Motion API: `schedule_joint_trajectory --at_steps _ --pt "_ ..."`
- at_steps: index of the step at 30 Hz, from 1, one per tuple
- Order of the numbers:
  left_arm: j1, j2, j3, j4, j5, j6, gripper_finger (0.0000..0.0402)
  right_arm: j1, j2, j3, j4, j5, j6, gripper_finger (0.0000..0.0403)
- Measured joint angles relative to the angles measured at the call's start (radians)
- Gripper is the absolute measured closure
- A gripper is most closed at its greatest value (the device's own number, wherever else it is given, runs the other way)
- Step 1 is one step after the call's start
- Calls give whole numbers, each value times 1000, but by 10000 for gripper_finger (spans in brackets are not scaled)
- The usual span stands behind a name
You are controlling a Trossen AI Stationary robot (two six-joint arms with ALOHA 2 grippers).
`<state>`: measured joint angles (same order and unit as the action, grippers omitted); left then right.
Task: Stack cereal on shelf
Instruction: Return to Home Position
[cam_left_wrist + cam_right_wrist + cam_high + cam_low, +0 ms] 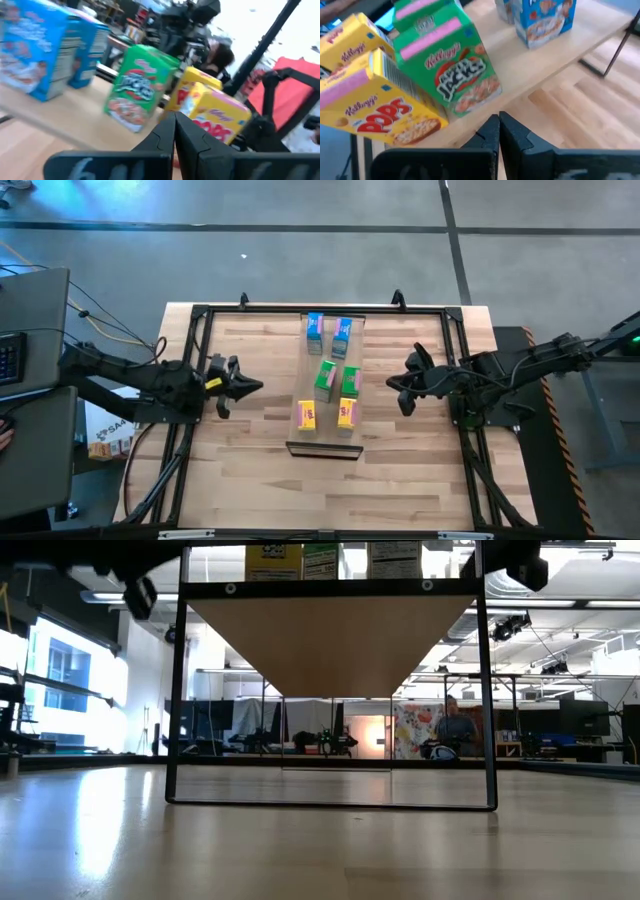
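Note:
Six small cereal boxes stand upright on the raised pale shelf [329, 380]: two blue [316, 330] [342, 335] at its far end, two green [326, 378] [350, 382] in the middle, two yellow-orange [307, 415] [347, 414] at its near end. My left gripper [256, 387] hovers left of the shelf, shut, touching nothing. My right gripper [398, 386] hovers right of the shelf, shut, also touching nothing. In the left wrist view the shut fingertips [175, 125] point toward the green box [137, 87] and yellow boxes [220, 117]. In the right wrist view the shut fingertips [498, 125] point at a green box [455, 75].
The shelf rests on a thin black wire frame [330, 802] above the butcher-block tabletop [250, 460]. Black rails [200, 315] edge the table. Bare tabletop lies on both sides of the shelf and in front of it. A person [455, 730] is in the room far behind.

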<state>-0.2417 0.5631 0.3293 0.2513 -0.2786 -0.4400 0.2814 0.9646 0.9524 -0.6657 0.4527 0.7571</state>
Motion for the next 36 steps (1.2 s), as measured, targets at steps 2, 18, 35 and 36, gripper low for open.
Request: schedule_joint_trajectory --at_steps 2,18,35,36 --pt "20 -58 -52 10 1 -6 401 0 0 0 -16 -17 15 403" --pt "60 -330 -317 117 25 -46 402 0 -65 0 -93 -139 -36 403" --pt "222 -357 -317 82 88 -13 402 -50 -733 -606 359 -207 -244 403" --pt "222 -357 -317 82 87 -18 402 -61 -782 -629 359 -209 -258 403"
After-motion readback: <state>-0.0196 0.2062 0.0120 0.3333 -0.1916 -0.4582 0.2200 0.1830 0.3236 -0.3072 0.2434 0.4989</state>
